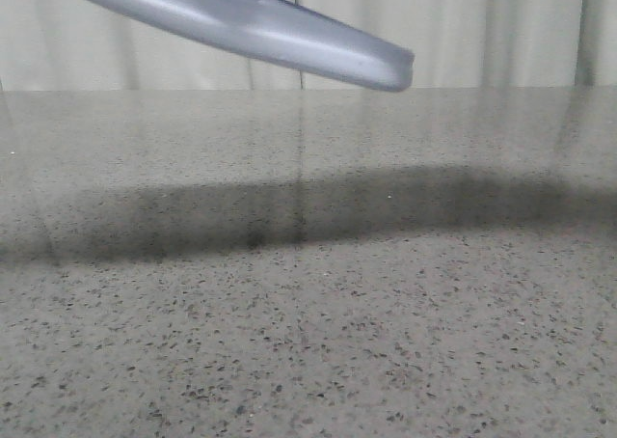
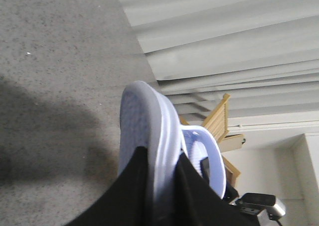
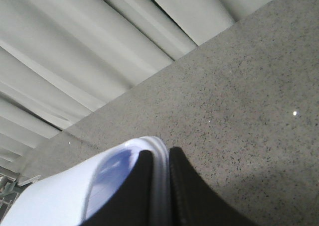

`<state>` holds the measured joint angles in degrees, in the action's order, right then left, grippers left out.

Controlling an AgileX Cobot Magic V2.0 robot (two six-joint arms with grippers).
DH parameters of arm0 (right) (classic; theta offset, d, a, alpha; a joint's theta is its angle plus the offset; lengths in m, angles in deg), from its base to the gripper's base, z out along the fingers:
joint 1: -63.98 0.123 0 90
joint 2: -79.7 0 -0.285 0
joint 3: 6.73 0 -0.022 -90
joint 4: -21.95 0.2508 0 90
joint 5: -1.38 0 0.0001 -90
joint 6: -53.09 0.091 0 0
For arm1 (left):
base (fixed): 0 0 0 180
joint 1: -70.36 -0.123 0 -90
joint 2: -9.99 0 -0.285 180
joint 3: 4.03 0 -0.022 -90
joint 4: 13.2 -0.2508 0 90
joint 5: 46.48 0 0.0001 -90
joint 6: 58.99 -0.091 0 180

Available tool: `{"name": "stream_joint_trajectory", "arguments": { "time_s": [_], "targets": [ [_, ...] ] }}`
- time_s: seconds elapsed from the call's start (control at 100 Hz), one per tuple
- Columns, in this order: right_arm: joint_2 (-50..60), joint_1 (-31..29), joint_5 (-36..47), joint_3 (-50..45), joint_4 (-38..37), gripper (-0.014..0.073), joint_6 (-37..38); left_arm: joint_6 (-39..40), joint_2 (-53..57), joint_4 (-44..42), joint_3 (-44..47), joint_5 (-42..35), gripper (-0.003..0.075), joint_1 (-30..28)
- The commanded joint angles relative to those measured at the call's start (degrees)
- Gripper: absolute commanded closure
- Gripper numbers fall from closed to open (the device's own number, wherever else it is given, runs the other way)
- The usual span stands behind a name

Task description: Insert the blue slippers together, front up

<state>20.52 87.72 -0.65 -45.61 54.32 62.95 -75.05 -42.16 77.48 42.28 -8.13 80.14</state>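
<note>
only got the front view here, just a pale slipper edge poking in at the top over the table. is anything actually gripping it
Observer: Yes. In the left wrist view the left gripper is clamped on the sole edge of a blue slipper.
Operator: where's the other one
Observer: A second slipper shows just behind the first in that same view.
Operator: right arm doing anything
Observer: The right gripper is shut on a slipper rim too, above the speckled table.
Operator: same slipper as the left?
Observer: Cannot tell from these views.
</note>
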Motion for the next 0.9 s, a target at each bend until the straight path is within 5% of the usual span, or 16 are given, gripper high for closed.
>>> {"name": "stream_joint_trajectory", "arguments": {
  "time_s": [0.0, 0.37, 0.89],
  "targets": [
    [0.2, 0.5, 4.0, 1.9, -0.1, 0.0701, -0.6, -2.2, 0.2, 9.2, -1.7, 5.8, 0.0704, 0.1],
    [0.1, 0.7, 6.3, 1.9, 0.9, 0.0701, -0.6, -5.1, -1.7, 15.9, -1.8, 13.6, 0.0704, 0.3],
    [-7.3, 9.9, 13.8, 1.9, 0.9, 0.0701, -0.6, -6.2, -5.0, 15.9, -2.2, 18.4, 0.0704, 4.8]
  ]
}}
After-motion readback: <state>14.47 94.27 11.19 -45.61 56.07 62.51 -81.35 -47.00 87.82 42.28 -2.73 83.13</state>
